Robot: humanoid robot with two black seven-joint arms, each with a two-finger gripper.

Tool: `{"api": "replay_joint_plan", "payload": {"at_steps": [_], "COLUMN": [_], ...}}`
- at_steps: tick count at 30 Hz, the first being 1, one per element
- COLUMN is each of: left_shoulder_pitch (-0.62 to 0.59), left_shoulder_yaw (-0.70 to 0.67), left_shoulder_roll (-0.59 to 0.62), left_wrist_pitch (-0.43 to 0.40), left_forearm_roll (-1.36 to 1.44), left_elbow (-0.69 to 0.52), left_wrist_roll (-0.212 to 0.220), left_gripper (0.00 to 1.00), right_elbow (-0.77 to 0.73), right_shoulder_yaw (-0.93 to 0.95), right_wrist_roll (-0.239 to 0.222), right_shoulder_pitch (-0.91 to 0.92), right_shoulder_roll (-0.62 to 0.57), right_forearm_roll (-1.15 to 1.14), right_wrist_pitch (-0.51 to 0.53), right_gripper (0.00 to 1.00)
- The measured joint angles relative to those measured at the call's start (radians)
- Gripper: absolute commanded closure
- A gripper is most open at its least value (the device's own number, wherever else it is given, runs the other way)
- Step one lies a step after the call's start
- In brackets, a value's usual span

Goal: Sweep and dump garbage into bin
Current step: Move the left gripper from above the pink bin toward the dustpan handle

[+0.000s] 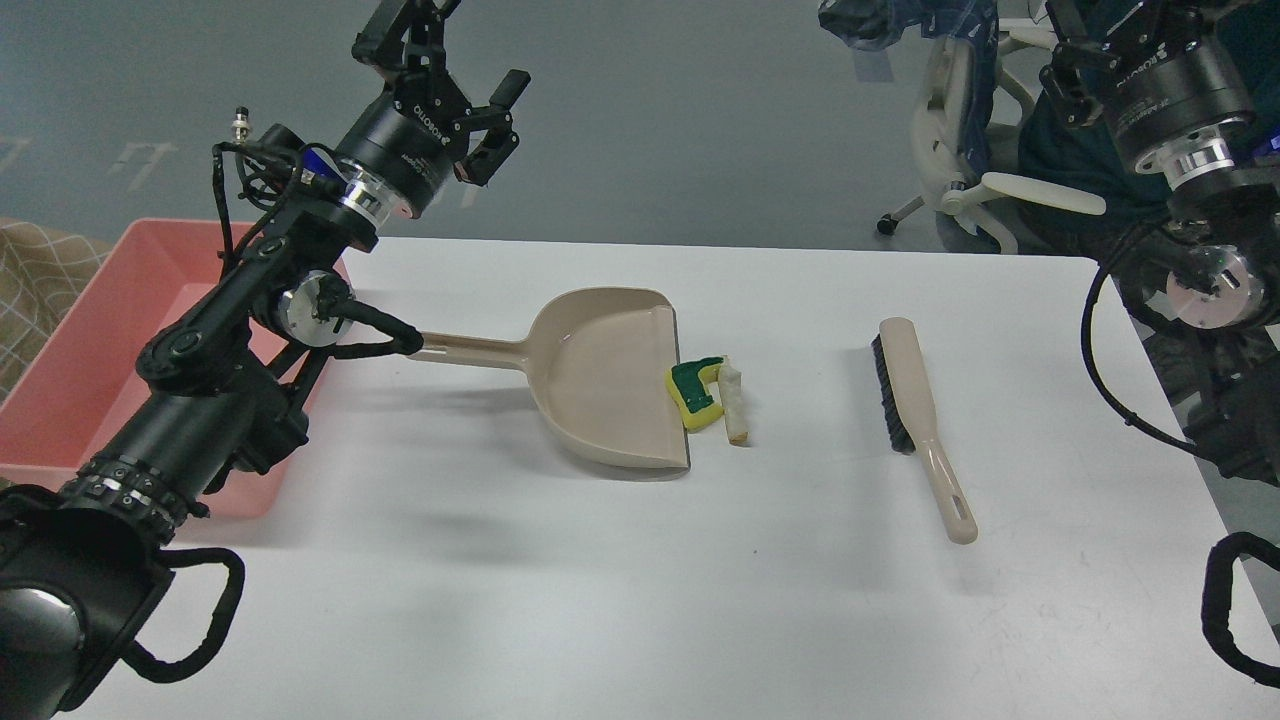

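Note:
The garbage lies mid-table at the dustpan's open lip: a yellow sponge piece with a green top (697,392) and a whitish bread-like wedge (736,405) touching it on the right. The pink bin (70,330) stands at the table's left edge, partly behind my left arm. My left gripper (470,45) is open and empty, held high above the table's far edge between bin and dustpan. My right gripper (1110,15) is high at the far right; its fingers are cut off by the top edge.
A beige long-handled dustpan (600,380) lies mid-table, handle pointing left under my left arm's cable. A beige hand brush (915,400) with black bristles lies to the right of the scraps. A white office chair (1000,190) stands behind the table's far right.

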Motion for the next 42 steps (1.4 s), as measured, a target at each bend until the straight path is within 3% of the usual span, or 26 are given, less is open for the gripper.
{"api": "replay_joint_plan", "payload": {"at_steps": [8,36,42], "left_shoulder_pitch": [0.000,-0.003,-0.004], "left_shoulder_yaw": [-0.013,0.002,0.022], "left_shoulder_roll": [0.010,-0.005,-0.004], "left_wrist_pitch": [0.001,0.046,0.049], "left_forearm_roll": [-0.001,-0.009,-0.007], "left_elbow": [0.004,0.026,0.018], "left_wrist_roll": [0.007,-0.084,-0.077], "left_gripper": [0.02,0.02,0.02], "right_elbow": [-0.005,0.035,0.045], "right_shoulder_yaw": [0.000,-0.005,-0.010], "right_wrist_roll": [-0.002,0.006,0.004], "right_shoulder_pitch": [0.000,-0.013,-0.021], "right_shoulder_roll": [-0.012,-0.003,-0.002], "right_forearm_roll": [0.000,0.000,0.000], "right_wrist_pitch": [-0.002,0.000,0.000], "right_gripper": [0.00,0.00,0.00]}}
